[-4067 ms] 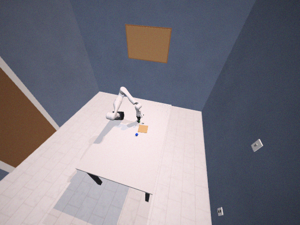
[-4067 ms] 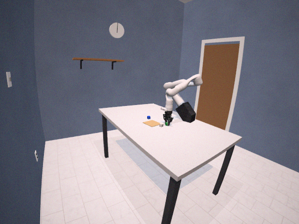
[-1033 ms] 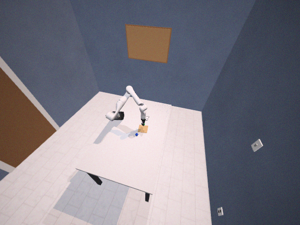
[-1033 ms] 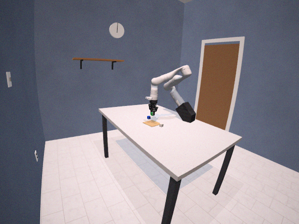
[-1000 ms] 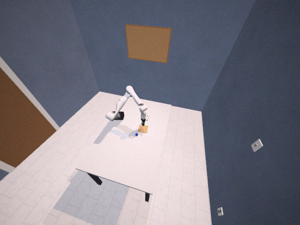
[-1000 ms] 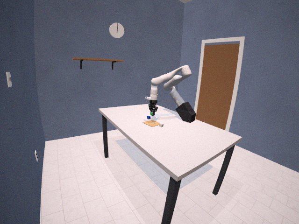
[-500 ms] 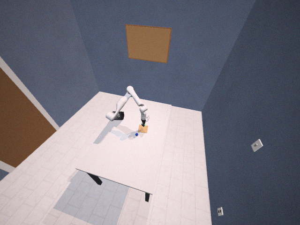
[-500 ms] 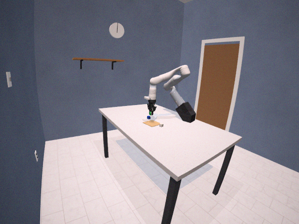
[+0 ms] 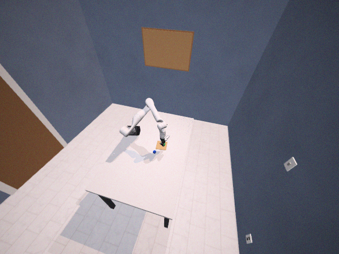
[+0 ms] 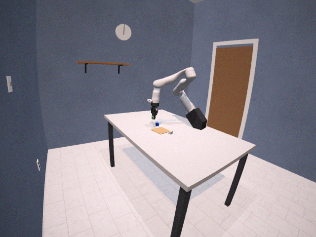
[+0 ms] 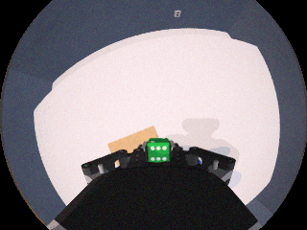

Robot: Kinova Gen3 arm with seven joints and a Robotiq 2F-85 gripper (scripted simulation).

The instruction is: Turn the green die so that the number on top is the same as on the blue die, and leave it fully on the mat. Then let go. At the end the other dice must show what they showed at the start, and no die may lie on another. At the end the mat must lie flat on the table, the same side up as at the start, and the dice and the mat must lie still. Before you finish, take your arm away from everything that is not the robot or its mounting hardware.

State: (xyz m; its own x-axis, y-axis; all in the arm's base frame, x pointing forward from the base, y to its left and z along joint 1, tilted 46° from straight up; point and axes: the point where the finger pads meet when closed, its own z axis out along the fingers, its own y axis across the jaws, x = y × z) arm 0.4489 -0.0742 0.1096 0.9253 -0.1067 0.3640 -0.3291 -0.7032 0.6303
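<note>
The counter [image 9: 142,177] [image 10: 193,153] [image 11: 120,86] looks matt and finely speckled. The mat [image 9: 158,147] [image 10: 160,131] [image 11: 136,139] resembles smooth cork or card. The green die [image 9: 164,144] [image 10: 152,117] [image 11: 158,150] looks like plastic; the wall shelf [image 10: 104,62] resembles wood.

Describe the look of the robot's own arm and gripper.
The arm is white, with smooth, rounded tubular links and thin dark seams at some joints. Its base is black and blocky. The gripper is black, with two jointed, linkage-style fingers. No loose cables show.
</note>
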